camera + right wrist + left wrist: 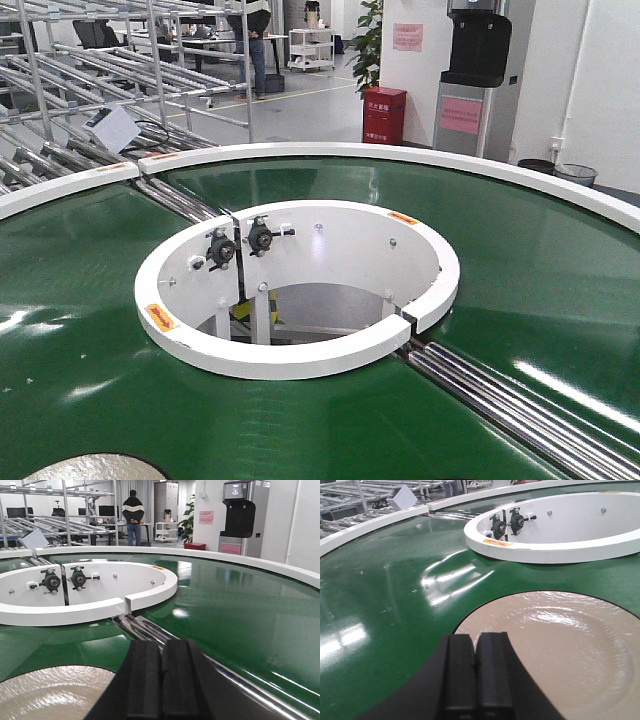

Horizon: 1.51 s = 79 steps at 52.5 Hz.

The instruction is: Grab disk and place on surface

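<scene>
A large beige disk [560, 650] lies flat on the green conveyor belt [395, 590]. My left gripper [476, 637] is shut with nothing between its fingers, hovering over the disk's near left edge. In the right wrist view the disk [50, 692] shows at the lower left, and my right gripper [161, 645] is shut and empty, just right of it. In the front view only a sliver of the disk [95, 468] shows at the bottom edge; neither gripper appears there. The surface is in view.
A white inner ring [300, 355] with bearing blocks [262, 235] surrounds the belt's central opening. Metal rollers [520, 405] cross the belt at right. A white outer rim [400, 157] bounds it. Roller racks [80, 80], a red box [384, 115] and a standing person [133, 517] lie beyond.
</scene>
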Tool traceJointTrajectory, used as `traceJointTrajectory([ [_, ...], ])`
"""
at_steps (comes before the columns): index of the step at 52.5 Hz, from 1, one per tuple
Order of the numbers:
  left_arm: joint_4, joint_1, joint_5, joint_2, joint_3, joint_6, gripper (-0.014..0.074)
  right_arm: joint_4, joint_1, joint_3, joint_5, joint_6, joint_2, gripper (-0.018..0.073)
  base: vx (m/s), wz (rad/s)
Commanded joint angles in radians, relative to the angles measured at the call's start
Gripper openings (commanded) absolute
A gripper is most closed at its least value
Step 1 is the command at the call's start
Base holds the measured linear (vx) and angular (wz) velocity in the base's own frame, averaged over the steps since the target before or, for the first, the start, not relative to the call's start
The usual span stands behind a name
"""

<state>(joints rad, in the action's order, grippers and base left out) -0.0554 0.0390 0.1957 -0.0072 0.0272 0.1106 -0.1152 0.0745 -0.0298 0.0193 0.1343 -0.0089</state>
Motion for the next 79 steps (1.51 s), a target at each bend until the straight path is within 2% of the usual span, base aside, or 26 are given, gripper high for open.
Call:
traceJointTrajectory([
  [1,-0.008,0.001,-0.083,-0.018,0.013,-0.010,-0.0008,-0.012,-0.004,-0.019,-0.083,-0.003,-0.013,-0.0009,0.00,0.00],
  [49,-0.007,0.001,-0.101,-0.018,0.013,-0.010,-0.0008,-0.012,-0.004,-0.019,-0.083,-0.003,-0.013,-0.0009,0.00,0.00],
  [58,-0.007,0.001,-0.190,-0.018,0.012,-0.010,-0.0008,-0.012,-0.004,-0.019,-0.121,-0.003,-0.013,-0.0009,0.00,0.00],
  [68,-0.010,0.001,-0.419,-0.018,0.002,-0.012,-0.0008,-0.001,-0.004,-0.019,-0.254,-0.001,-0.013,-0.0009,0.00,0.00],
  [73,-0.063,0.001,-0.549,-0.018,-0.004,-0.058,-0.0008,0.000,-0.004,0.007,-0.325,0.004,-0.013,-0.0009,0.00,0.00],
  [76,-0.113,0.001,-0.555,-0.018,-0.050,-0.111,-0.0008,0.009,-0.004,0.055,-0.319,0.006,-0.013,-0.0009,0.00,0.00],
  [79,-0.110,0.001,-0.515,-0.017,-0.128,-0.116,-0.0008,0.016,-0.004,0.132,-0.286,-0.001,-0.010,-0.0009,0.00,0.00],
])
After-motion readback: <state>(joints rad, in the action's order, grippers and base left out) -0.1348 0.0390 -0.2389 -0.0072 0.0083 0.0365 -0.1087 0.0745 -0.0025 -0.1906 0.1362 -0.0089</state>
